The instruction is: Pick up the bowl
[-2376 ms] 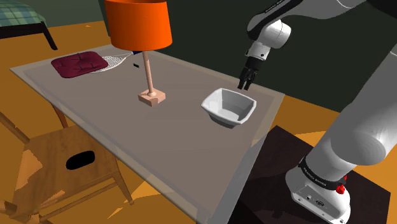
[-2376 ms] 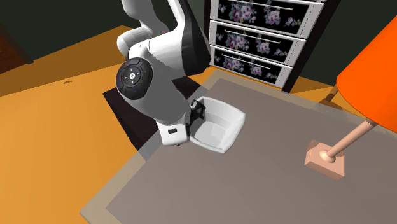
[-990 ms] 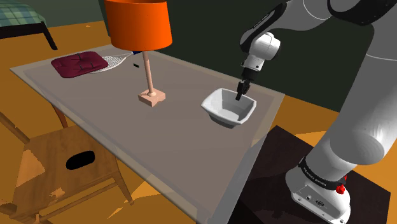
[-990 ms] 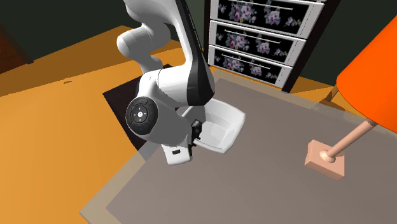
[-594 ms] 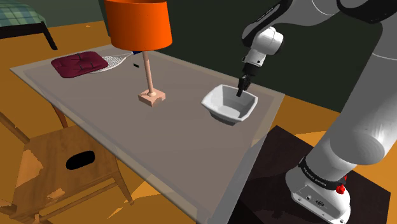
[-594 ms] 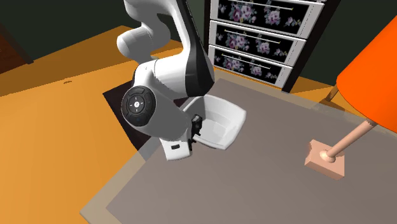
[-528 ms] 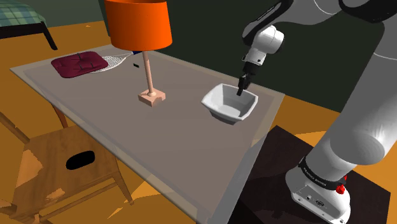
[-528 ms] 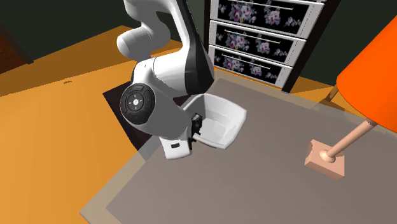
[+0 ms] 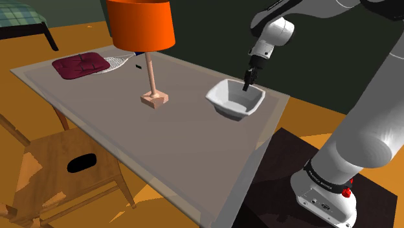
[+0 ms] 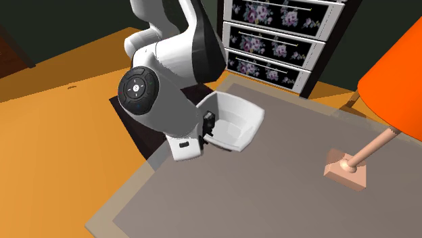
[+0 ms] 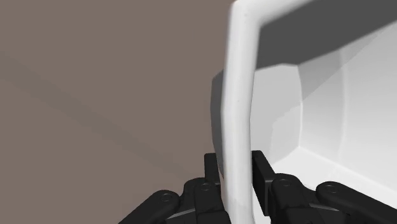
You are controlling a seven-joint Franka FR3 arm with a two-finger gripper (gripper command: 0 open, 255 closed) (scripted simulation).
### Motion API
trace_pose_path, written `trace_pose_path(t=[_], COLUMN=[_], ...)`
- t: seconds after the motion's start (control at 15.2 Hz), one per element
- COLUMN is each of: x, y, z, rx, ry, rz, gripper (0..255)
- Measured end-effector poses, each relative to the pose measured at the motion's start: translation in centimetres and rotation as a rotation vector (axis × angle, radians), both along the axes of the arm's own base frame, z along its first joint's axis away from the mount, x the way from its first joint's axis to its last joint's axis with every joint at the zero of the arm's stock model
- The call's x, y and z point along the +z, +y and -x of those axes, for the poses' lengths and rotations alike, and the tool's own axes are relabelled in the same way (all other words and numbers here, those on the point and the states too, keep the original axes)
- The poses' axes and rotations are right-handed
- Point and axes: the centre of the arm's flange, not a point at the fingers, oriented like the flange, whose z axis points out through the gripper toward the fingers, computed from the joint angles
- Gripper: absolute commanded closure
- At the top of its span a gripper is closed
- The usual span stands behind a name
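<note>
A white bowl, near the tabletop edge beside the stand, is clamped by one wall between the fingers of the black end effector, its body lying wholly to one side of the grip

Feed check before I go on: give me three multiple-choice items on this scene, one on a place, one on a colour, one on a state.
1. In the shoulder view, where does the lamp's base stand from the bowl?
A) to its left
B) to its right
C) inside it

2. The lampshade is:
A) green
B) orange
C) white

3. The gripper is:
A) open above the bowl
B) shut on nothing
C) shut on the bowl's wall

Answers:
1 A: the base sits left of the bowl on the table.
2 B: the shade is plainly orange.
3 C: the wrist view shows both fingers pressed to the white wall.
</note>
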Motion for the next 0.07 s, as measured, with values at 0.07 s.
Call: trace_pose_path(t=[0.07], x=[0.37], y=[-0.06], z=[0.01], rx=[0.0], ry=[0.0], rz=[0.0], gripper=[255])
